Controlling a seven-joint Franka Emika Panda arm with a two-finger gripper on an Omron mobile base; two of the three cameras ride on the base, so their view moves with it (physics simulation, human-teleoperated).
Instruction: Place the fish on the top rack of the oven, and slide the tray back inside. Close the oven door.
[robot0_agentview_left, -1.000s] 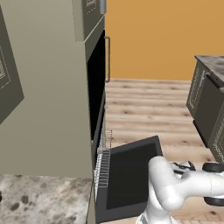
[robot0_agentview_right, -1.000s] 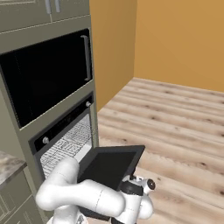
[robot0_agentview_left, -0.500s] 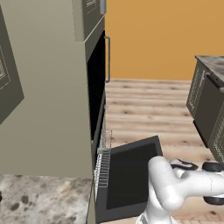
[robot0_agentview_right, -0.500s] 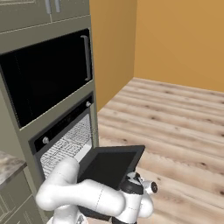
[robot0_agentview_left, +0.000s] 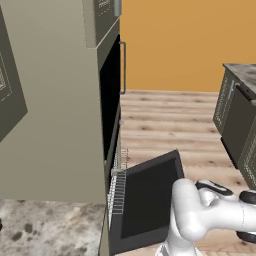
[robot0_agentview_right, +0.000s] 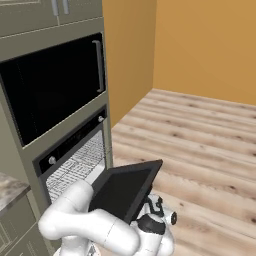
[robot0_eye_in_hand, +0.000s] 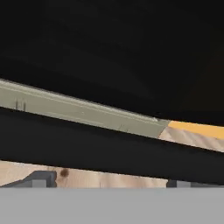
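Oven door (robot0_agentview_left: 150, 200) is the thing your coming move turns on: it hangs half open, tilted up from its hinge edge, with its free edge pointing away from the oven over the wooden floor (robot0_agentview_left: 165, 120). The top rack (robot0_agentview_left: 118, 187) sits just beside the door's hinge edge, and in the left base view its wire bars poke out of the cavity a little, so judge it as not fully home yet. You cannot make out the fish on those bars in any view; it is too small or hidden, so don't assume it is seated. Your arm (robot0_agentview_left: 200, 215) curls in under the door's free edge, and the door's long axis runs across the way the hand points, which suits a push upward from beneath. The fingers (robot0_eye_in_hand: 41, 179) stand wide apart with nothing between them. The hand view gives you what the base views do not: a long dark bar (robot0_eye_in_hand: 109, 148) crossing just above the finger tips, which may be the door's handle, though that is a guess. The right base view gives you what the hand view lacks: the door (robot0_agentview_right: 125, 187) seen from its inner face, with the rack (robot0_agentview_right: 75, 162) behind it lying mostly inside the cavity.
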